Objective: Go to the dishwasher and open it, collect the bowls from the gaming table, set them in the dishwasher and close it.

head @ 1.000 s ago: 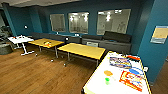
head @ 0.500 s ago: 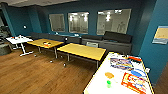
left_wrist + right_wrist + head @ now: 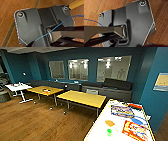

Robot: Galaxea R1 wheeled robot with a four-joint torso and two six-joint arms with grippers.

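Bowls first: the orange bowl (image 3: 109,123) and the green bowl (image 3: 109,132) sit on the gaming table (image 3: 100,133), the green one just beside the orange, both near the table's yellowish edge and apart from the board-game boxes (image 3: 121,111) farther across the top. They look small, light and rigid, probably smooth plastic, though the head view is too soft to be sure; a pinch on the rim seems the sensible hold. Being round, they point no way in particular and seem to sit mouth up. The table's long axis runs away toward the dark sofa (image 3: 117,84). Beyond the table stand yellow-topped tables (image 3: 82,98) on the wooden floor (image 3: 37,119). Whether either gripper's fingers are spread or pressed together, I cannot tell.
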